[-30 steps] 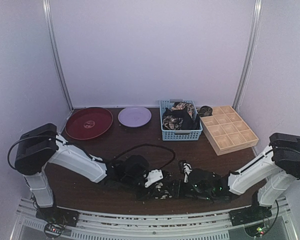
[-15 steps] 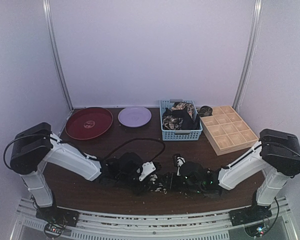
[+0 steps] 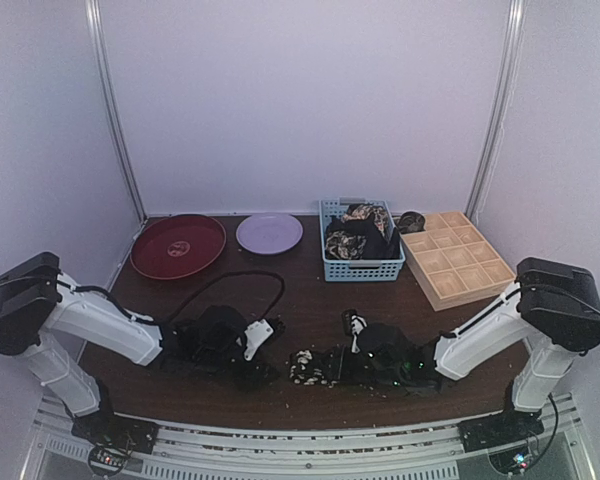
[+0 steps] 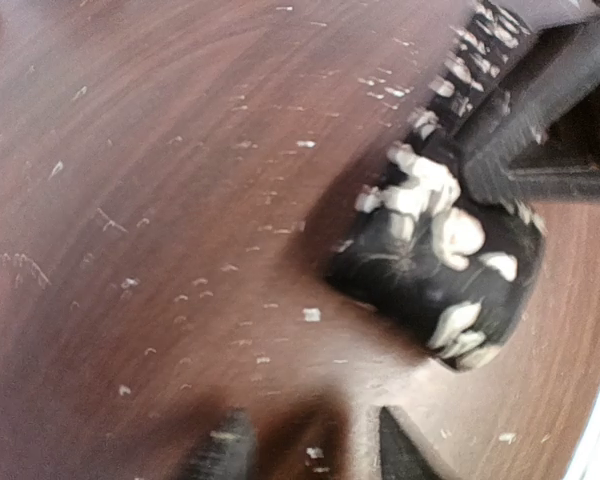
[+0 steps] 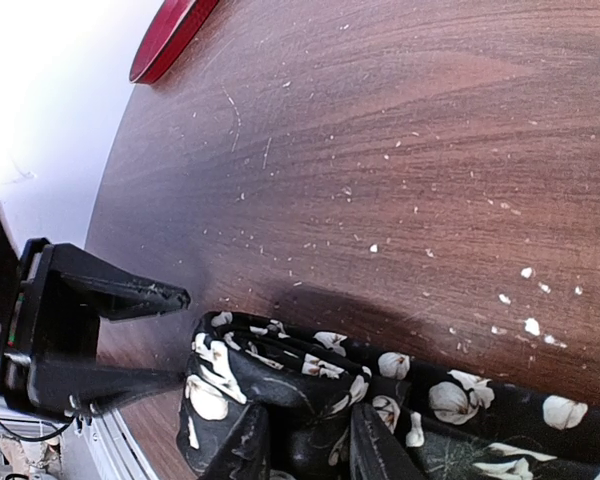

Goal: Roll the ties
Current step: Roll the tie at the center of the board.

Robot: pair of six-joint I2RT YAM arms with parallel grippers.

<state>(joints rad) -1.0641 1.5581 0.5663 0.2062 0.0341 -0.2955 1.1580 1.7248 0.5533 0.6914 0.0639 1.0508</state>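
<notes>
Tie (image 3: 305,367) on worktop (image 3: 310,290), lower centre of top view, nr front edge; end rolled into tight coil. R fingers (image 5: 248,445) narrow, pinching tie beside coil. L fingers (image 4: 220,455) part open, empty, near coil's left, not touching.

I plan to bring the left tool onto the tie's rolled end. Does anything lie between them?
Nothing visible does. Only bare table lies between the left tool and the rolled end of the tie. The right tool holds the tie on the roll's other side, out of that path.
</notes>
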